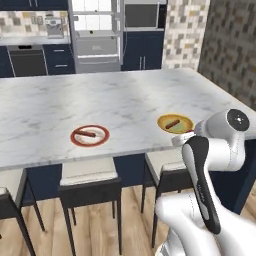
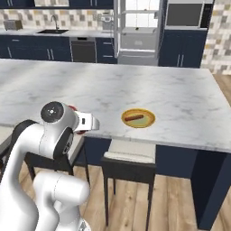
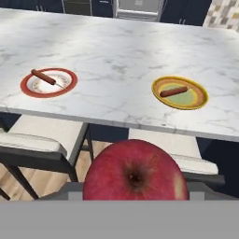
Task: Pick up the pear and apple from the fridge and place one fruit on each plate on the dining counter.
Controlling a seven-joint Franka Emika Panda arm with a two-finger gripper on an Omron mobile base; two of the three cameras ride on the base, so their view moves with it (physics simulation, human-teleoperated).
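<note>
I have the arm folded low in front of the dining counter (image 1: 125, 95), elbow up and forearm running forward, so the hand sits just short of the counter's near edge, about level with it. In the left base view the wrist hides part of the yellow-rimmed plate (image 1: 175, 123); in the right base view it covers most of the red-rimmed plate (image 2: 73, 108).

In the hand view the apple (image 3: 136, 171) sits big and red at the bottom centre, stem dimple toward the camera, right where the gripper (image 3: 136, 198) closes. The fingertips are hidden behind the fruit, but the apple hangs off the counter with nothing under it, so I read the jaws as pinched on it, probably by its sides.

Both plates lie on the marble top ahead of the hand: red-rimmed plate (image 3: 49, 82) to the left, yellow-rimmed plate (image 3: 180, 92) to the right, well apart, each with a brown-red sausage on it. Stools (image 1: 90, 180) stand under the near edge. The fridge (image 1: 96, 35) stands open across the room behind the counter.
</note>
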